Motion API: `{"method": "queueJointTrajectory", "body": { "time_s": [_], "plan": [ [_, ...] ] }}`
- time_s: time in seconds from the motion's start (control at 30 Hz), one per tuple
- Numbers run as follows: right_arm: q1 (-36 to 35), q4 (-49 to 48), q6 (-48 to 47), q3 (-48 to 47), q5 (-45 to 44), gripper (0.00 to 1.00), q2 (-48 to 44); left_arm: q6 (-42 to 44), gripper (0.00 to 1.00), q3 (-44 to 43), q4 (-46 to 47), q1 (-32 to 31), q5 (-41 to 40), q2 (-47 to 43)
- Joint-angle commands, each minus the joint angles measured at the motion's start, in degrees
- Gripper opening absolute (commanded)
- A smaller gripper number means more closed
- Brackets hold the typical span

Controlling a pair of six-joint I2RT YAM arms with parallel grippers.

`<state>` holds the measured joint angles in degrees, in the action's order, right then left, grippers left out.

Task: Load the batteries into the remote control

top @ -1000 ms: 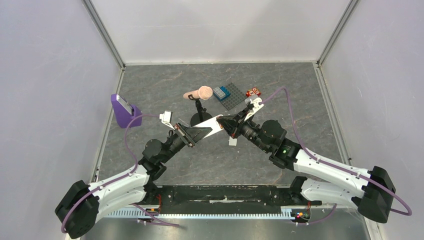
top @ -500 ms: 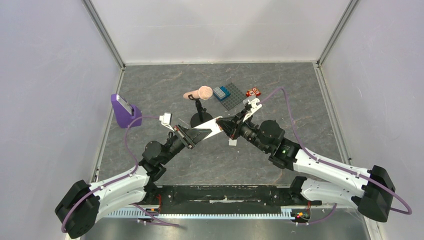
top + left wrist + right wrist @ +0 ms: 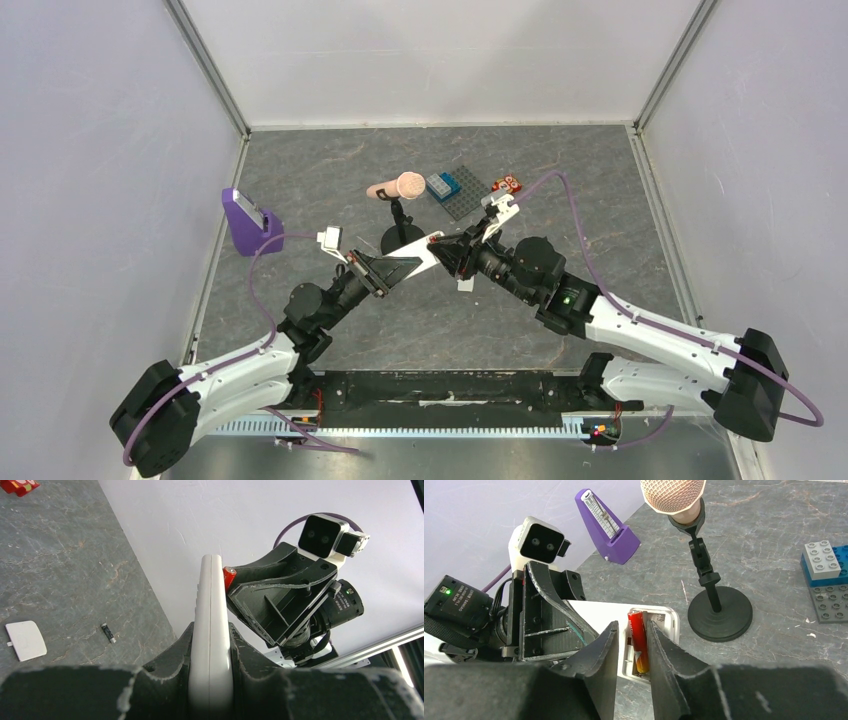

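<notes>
Left gripper clenched on white oblong plastic remote control held edge-up between its fingers, right gripper opening around red-orange cylindrical battery at remote's open compartment. Black cylindrical battery lies on grey table below left gripper

Colours: oblong white plastic remote control; thin red-orange cylindrical battery, yellow-orange twd one end; tiny black cylindrical battery w/ white tip; grey veined stone-pattern tabletop; purple wedge-shaped metronome.
</notes>
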<state>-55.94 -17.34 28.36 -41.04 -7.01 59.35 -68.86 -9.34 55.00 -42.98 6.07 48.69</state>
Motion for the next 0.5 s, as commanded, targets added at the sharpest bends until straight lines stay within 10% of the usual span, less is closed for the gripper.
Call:
{"method": "queueJointTrajectory", "body": {
  "time_s": [0.0, 0.47],
  "plan": [
    [-0.2, 3.0, 1.4, -3.3, -1.8, 0.30, -1.0, -2.1, 0.02, -0.3, 7.1, -0.1, -1.1, -1.2],
    [-0.2, 9.6, 4.9, -9.1, -4.0, 0.49, -2.8, -1.8, 0.02, 0.3, 9.7, -0.1, -0.9, -1.2]
  ]
}}
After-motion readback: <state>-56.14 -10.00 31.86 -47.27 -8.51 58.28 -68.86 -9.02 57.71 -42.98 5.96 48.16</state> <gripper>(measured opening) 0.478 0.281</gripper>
